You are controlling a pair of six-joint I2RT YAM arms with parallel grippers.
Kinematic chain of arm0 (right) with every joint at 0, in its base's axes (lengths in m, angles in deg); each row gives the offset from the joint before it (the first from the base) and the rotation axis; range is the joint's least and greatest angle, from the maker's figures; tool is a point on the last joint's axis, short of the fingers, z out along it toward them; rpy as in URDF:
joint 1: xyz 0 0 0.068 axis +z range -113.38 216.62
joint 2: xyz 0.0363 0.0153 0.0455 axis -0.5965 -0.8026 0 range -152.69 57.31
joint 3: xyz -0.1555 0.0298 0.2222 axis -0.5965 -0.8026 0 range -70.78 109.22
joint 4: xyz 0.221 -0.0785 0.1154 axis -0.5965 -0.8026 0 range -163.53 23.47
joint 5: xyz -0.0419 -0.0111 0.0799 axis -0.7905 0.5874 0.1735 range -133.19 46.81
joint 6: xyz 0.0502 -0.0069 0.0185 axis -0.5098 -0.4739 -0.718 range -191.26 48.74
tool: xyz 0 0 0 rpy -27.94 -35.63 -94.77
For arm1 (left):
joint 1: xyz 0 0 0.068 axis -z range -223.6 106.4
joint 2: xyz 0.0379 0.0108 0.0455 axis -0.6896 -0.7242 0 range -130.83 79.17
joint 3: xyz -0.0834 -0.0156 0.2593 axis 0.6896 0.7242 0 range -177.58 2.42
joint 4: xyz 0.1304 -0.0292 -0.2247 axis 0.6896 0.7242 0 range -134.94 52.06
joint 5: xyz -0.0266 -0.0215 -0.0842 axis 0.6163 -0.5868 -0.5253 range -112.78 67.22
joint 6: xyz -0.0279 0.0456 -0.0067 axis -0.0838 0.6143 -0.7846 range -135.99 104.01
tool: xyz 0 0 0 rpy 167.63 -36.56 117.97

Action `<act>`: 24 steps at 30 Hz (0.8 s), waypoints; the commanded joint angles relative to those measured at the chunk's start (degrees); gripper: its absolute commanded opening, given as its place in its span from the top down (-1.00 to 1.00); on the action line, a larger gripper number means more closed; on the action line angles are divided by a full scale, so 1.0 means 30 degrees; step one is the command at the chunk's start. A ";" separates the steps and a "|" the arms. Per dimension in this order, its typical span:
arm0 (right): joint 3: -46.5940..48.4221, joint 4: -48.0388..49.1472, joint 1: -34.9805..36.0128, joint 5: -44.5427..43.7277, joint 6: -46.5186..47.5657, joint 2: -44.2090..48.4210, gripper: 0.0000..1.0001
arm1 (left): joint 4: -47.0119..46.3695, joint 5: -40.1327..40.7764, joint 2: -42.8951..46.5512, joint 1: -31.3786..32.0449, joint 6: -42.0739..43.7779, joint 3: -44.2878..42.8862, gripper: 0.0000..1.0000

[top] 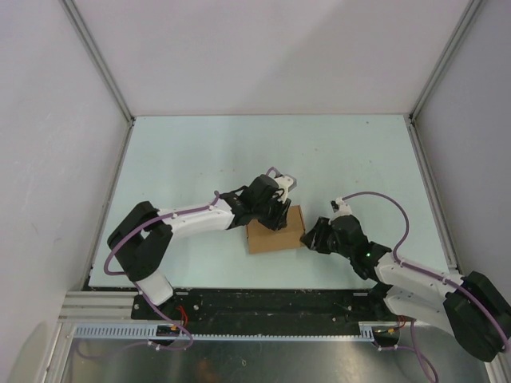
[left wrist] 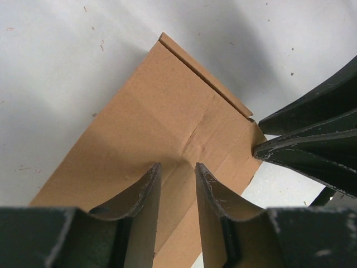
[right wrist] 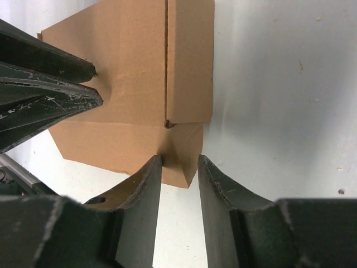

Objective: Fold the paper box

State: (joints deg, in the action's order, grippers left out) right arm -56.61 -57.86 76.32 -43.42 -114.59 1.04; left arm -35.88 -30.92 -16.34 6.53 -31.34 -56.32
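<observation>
**Paper box, plain brown thin cardboard, pinned for an end-flap fold**

From above: lies [top: 279, 233] as a small oblong carton near the front middle of the pale green flat surface [top: 239, 152], between the two arms. Carries the black two-finger left gripper [top: 275, 214] over its far left part and meets the black two-finger right gripper [top: 313, 237] at its right end.

From the left wrist: shows jaws partly apart, tips down over the creased top panel, clamping nothing. Cannot tell whether actually touching. Best used as a hold-down, pressing just enough to stop the carton sliding.

From the right wrist: shows jaws likewise partly apart, with an angled end flap [right wrist: 122, 146] reaching to their mouth, not pinched. Probably calls for closing on that flap, then swinging it about its crease rather than dragging the carton sideways.

Around: purple cables [top: 383, 198] along both arms and white enclosure walls [top: 48, 120], none of them a hindrance. In the way: only the left gripper's fingers, close beside the flap, so worth approaching slowly to avoid a knock.
</observation>
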 commanded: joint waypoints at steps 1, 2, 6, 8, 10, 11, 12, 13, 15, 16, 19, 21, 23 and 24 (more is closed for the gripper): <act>0.0461 0.1476 -0.0256 0.0603 0.0235 -0.0023 0.28 | -0.0237 -0.0216 -0.0100 0.0048 0.0519 -0.0752 0.28; 0.0403 0.1592 -0.0314 0.0778 0.0206 0.0007 0.28 | -0.0237 -0.0245 -0.0099 0.0077 0.0519 -0.0752 0.28; 0.0168 0.2032 -0.0548 0.1335 -0.0028 0.0124 0.32 | -0.0237 -0.0274 -0.0070 0.0048 0.0519 -0.0752 0.28; -0.0036 0.2383 -0.0694 0.1685 -0.0175 0.0153 0.35 | -0.0237 -0.0303 -0.0128 0.0048 0.0490 -0.0781 0.28; -0.0154 0.2676 -0.0841 0.1834 -0.0263 0.0095 0.37 | -0.0237 -0.0303 -0.0128 0.0077 0.0489 -0.0781 0.28; -0.0183 0.2765 -0.0871 0.1979 -0.0321 0.0066 0.38 | -0.0237 -0.0333 -0.0128 0.0048 0.0489 -0.0781 0.28; -0.0271 0.2853 -0.0958 0.2010 -0.0351 0.0036 0.40 | -0.0237 -0.0304 -0.0157 0.0048 0.0489 -0.0810 0.28; -0.0330 0.2940 -0.0988 0.2068 -0.0351 0.0007 0.42 | -0.0237 -0.0304 -0.0187 0.0048 0.0489 -0.0810 0.28; -0.0447 0.3087 -0.1076 0.2127 -0.0351 -0.0022 0.45 | -0.0237 -0.0362 -0.0187 0.0048 0.0489 -0.0810 0.28; -0.0476 0.3204 -0.1134 0.2185 -0.0351 -0.0051 0.47 | -0.0237 -0.0362 -0.0245 0.0048 0.0489 -0.0810 0.28; -0.0564 0.3380 -0.1193 0.2244 -0.0263 -0.0227 0.49 | -0.0237 -0.0391 -0.0274 0.0048 0.0431 -0.0839 0.28; -0.0594 0.3468 -0.1281 0.2274 -0.0263 -0.0432 0.50 | -0.0266 -0.0450 -0.0275 0.0048 0.0402 -0.0840 0.28; -0.0681 0.3702 -0.1340 0.2332 -0.0263 -0.0636 0.52 | -0.0266 -0.0479 -0.0333 0.0048 0.0372 -0.0840 0.28; -0.0740 0.3819 -0.1340 0.2361 -0.0292 -0.0667 0.52 | -0.0237 -0.0479 -0.0333 0.0048 0.0401 -0.0840 0.28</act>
State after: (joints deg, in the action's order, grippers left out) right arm -58.12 -50.56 72.65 -37.21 -115.38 -0.17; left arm -35.83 -31.03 -16.56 6.53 -31.36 -56.58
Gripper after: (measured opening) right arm 0.249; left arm 0.362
